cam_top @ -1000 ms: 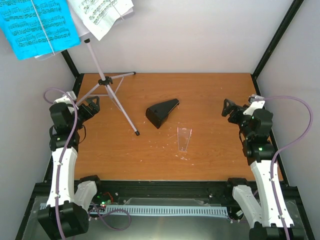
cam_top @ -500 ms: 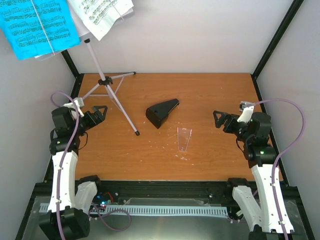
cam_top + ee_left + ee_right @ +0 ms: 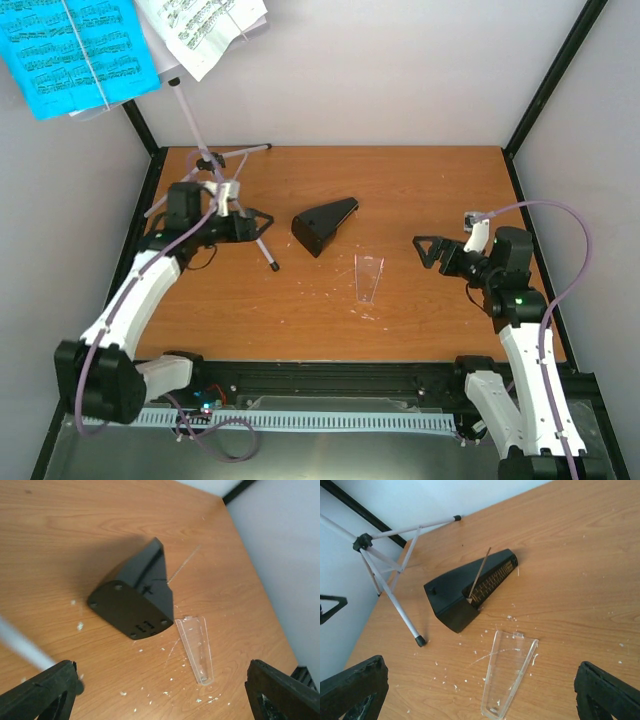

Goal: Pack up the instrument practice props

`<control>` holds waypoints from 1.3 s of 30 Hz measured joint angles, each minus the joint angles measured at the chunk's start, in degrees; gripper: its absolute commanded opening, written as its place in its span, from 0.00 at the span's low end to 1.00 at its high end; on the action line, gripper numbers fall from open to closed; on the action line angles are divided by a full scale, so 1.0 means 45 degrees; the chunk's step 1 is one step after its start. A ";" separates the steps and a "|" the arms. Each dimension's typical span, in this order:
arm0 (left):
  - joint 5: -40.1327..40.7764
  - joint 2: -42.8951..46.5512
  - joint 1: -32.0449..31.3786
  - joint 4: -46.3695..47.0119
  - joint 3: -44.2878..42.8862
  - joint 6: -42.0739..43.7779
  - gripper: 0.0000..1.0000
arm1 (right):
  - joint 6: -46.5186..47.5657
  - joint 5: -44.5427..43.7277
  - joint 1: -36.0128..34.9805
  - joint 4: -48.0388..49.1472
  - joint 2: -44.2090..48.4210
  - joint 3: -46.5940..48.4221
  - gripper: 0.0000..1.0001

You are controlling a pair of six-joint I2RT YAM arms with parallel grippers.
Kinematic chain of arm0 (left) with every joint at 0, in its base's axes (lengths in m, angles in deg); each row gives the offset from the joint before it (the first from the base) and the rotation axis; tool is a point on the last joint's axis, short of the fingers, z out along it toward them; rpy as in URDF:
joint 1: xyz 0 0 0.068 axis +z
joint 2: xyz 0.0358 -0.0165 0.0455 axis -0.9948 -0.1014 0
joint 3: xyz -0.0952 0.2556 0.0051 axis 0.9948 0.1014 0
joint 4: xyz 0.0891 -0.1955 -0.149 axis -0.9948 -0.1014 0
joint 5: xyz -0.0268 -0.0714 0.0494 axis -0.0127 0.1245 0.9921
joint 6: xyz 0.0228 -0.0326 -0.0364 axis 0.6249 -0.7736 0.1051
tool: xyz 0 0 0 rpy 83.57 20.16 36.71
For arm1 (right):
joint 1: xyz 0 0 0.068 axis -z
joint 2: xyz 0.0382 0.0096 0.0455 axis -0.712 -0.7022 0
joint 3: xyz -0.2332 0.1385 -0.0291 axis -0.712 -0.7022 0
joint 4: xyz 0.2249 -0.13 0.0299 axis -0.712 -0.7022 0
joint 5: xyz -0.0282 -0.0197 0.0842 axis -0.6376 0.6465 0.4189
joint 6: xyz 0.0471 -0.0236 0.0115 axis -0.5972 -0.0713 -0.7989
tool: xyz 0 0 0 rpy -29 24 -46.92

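The black metronome point(image 3: 323, 225) lies on its side mid-table, its pendulum rod exposed point(image 3: 479, 574). Its clear cover point(image 3: 368, 277) lies flat and apart from it, to the near right. The silver tripod music stand point(image 3: 213, 163) stands at the back left, holding blue sheets point(image 3: 75, 50) and white sheets point(image 3: 200, 30) up high. My left gripper point(image 3: 262, 222) is open and empty, beside the stand's front leg, left of the metronome point(image 3: 132, 600). My right gripper point(image 3: 425, 250) is open and empty, right of the cover point(image 3: 507, 672).
White crumbs are scattered on the wooden table point(image 3: 420, 190) around the cover. The stand's front leg ends in a black foot point(image 3: 420, 641) close to the metronome. Grey walls and black frame posts point(image 3: 555, 80) close in the table.
Both arms have swung in toward the table's middle. The left gripper moved right, up to the stand's leg. The right gripper moved left toward the cover. Both stayed open.
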 measured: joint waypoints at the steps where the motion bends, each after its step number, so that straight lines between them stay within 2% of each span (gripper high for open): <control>1: 0.0228 -0.0471 -0.0495 0.0000 -0.0306 0.0121 0.89 | -0.0005 0.0039 0.0000 -0.0015 -0.0049 -0.0073 1.00; 6: 0.1457 -0.3045 -0.2807 -0.0078 -0.2302 0.0835 0.80 | 0.0015 0.0223 0.0000 -0.0073 -0.0165 -0.0189 1.00; 11: 0.2346 -0.5727 -0.3900 -0.0437 -0.4784 0.1511 0.76 | 0.0029 0.0340 0.0000 -0.0044 -0.0204 -0.0452 1.00; 19: 0.3381 -1.1084 -0.4405 -0.1831 -1.0185 0.2759 0.73 | -0.0175 0.0593 0.0000 0.0495 -0.0923 -0.1035 1.00; 28: 0.3895 -1.5164 -0.4425 -0.3628 -1.4906 0.3852 0.75 | -0.0296 0.0767 0.0000 0.0918 -0.0971 -0.1467 1.00; 34: 0.3963 -1.6961 -0.4614 -0.4279 -1.6966 0.4503 0.80 | -0.0316 0.0758 0.0000 0.1030 -0.1248 -0.1569 1.00; 39: 0.4036 -1.7486 -0.4949 -0.4503 -1.7189 0.4877 0.85 | -0.0325 0.0758 0.0000 0.1161 -0.1501 -0.1569 1.00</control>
